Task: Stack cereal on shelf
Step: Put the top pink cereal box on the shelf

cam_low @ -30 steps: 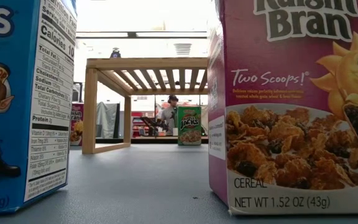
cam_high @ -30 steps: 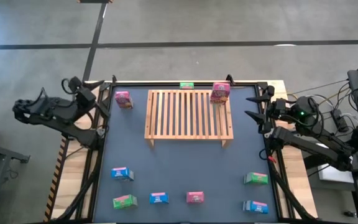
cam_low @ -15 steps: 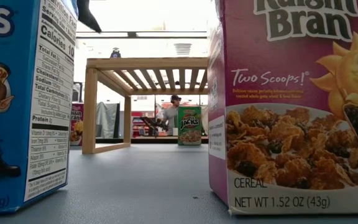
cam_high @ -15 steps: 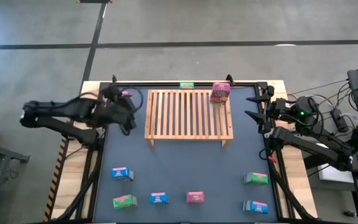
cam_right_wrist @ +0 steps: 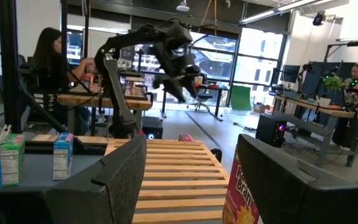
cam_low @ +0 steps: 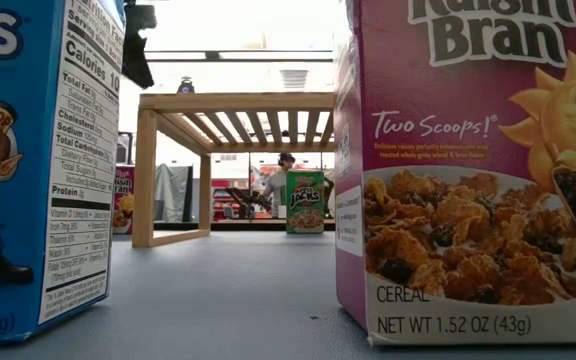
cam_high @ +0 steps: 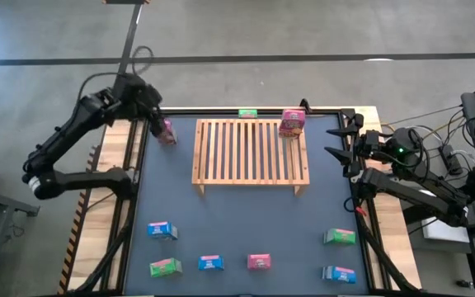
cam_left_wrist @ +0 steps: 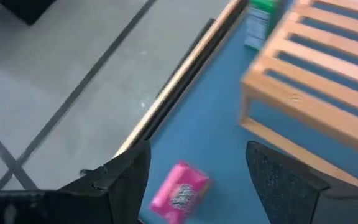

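The light-wood slatted shelf (cam_high: 251, 153) stands at the far middle of the table. One pink cereal box (cam_high: 292, 122) stands on the shelf's far right corner. Another pink box (cam_high: 166, 131) lies on the table left of the shelf. My left gripper (cam_high: 152, 115) hovers open above it, and the box shows below between the fingers in the left wrist view (cam_left_wrist: 179, 193). A green box (cam_high: 247, 113) stands behind the shelf. Several more boxes lie along the near edge. My right gripper (cam_high: 336, 142) waits open at the table's right edge.
Along the near edge stand blue (cam_high: 162, 230), green (cam_high: 165, 266), blue (cam_high: 211, 263), pink (cam_high: 259, 261), green (cam_high: 339, 238) and blue (cam_high: 338, 274) boxes. A black rail (cam_high: 221, 110) runs along the far edge. People sit at desks beyond the table (cam_right_wrist: 48, 56).
My left arm has swung from beyond the table's left edge in over the far left corner, and its gripper now hangs above the pink box lying left of the shelf. In the low view the gripper has come into sight and moved down. The boxes have not moved.
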Robot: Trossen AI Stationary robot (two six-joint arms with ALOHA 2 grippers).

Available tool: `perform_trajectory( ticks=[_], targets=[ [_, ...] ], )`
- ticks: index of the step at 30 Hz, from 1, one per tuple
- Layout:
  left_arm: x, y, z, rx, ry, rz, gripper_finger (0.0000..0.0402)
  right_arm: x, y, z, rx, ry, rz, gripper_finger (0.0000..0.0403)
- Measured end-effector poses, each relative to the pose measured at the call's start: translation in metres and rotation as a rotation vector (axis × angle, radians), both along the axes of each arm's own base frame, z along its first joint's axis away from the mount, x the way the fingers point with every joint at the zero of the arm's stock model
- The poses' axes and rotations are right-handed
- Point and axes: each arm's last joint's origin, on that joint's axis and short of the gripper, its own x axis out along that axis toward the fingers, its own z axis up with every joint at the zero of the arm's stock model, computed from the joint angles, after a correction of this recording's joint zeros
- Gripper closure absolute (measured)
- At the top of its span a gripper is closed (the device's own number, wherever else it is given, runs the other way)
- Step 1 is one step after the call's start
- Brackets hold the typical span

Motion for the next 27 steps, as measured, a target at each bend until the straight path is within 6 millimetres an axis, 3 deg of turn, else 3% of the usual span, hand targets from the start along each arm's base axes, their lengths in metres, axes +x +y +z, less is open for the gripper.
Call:
perform_trajectory(
  ticks=[7,18,27],
  targets=[
    [-0.015,0.029,-0.007,-0.034,0.016,0.018,0.0152,0.0,0.0,0.0,0.002,0.003,0.0,0.0163],
    [-0.001,0.052,-0.038,-0.186,0.186,-0.044,0.0071,0.0,0.0,-0.001,0.007,0.011,0.0,0.0163],
    [0.006,0.061,-0.057,-0.196,0.444,-0.171,0.0063,0.001,0.0,-0.004,0.017,0.029,-0.001,0.0163]
  ],
)
